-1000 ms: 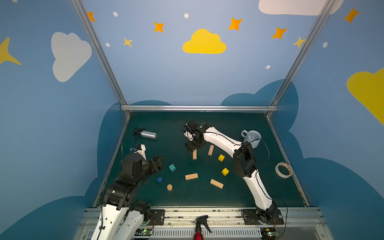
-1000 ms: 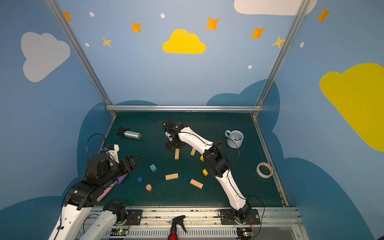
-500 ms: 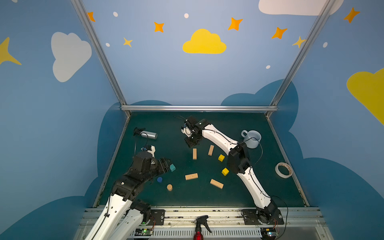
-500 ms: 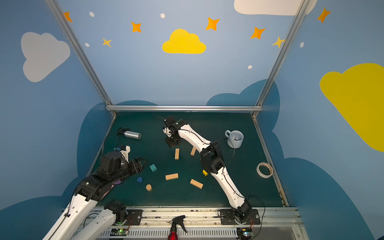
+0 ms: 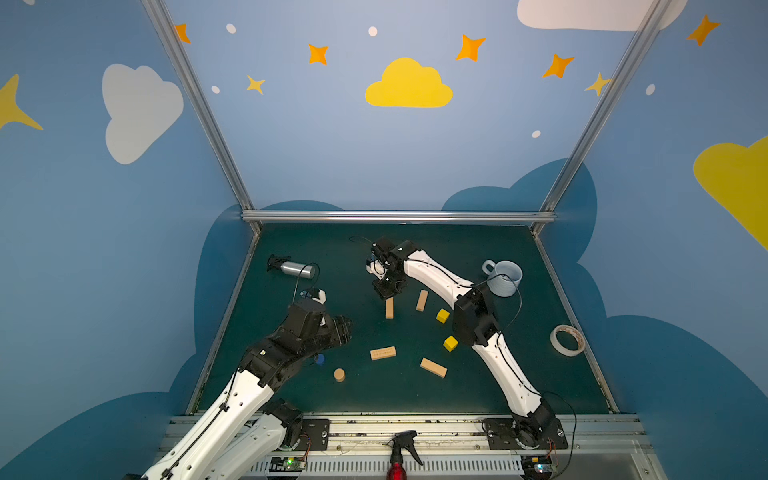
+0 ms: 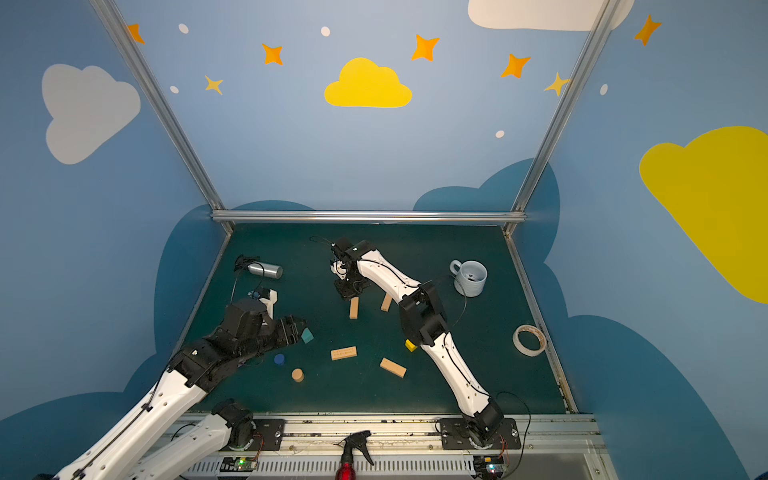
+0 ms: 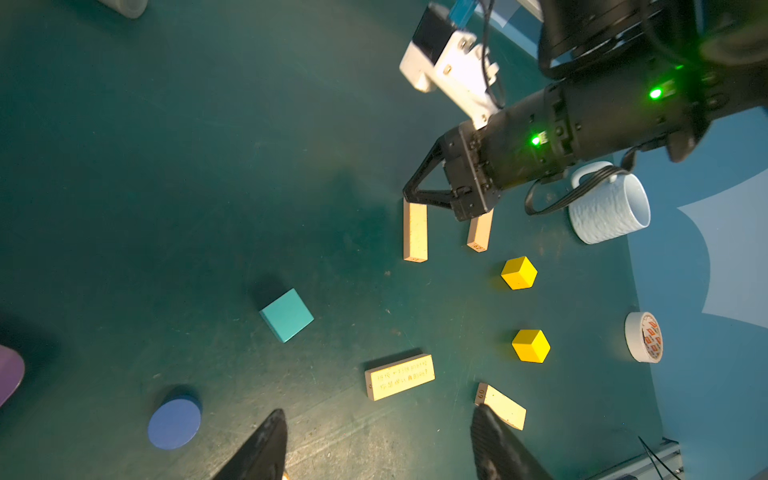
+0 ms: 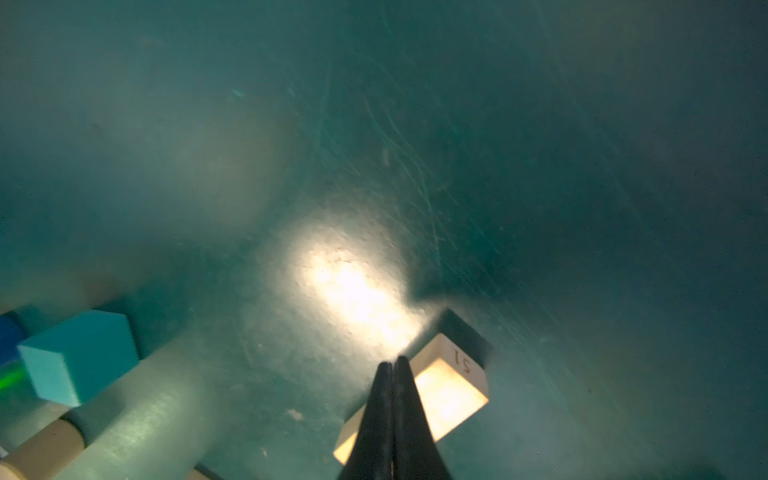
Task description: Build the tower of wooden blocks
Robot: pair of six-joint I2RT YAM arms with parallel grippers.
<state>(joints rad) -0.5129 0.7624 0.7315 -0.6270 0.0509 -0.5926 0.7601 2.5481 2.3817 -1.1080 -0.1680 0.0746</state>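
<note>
All the wood blocks lie singly on the green mat (image 5: pixel 478 395); no tower is in view. Two tan planks (image 5: pixel 389 307) (image 5: pixel 422 300) lie mid-mat, two more (image 5: pixel 382 353) (image 5: pixel 433 367) nearer the front. Two yellow cubes (image 5: pixel 443 316) (image 5: pixel 450 343) sit by the right arm. My right gripper (image 8: pixel 392 365) is shut and empty, its tips just over the end of a plank (image 8: pixel 451 386). My left gripper (image 7: pixel 378 415) is open and empty, right beside the teal cube (image 6: pixel 307 335). The blue cylinder (image 6: pixel 279 359) and tan cylinder (image 6: pixel 297 375) lie below it.
A silver bottle (image 5: pixel 297 269) lies at the back left. A pale mug (image 5: pixel 503 277) stands at the back right, and a tape roll (image 5: pixel 567 340) lies by the right edge. A red spray bottle (image 5: pixel 399 457) stands on the front rail.
My right gripper has shut with nothing in it, staying by the plank's far end. My left arm has reached inward to the teal cube, covering it in a top view.
</note>
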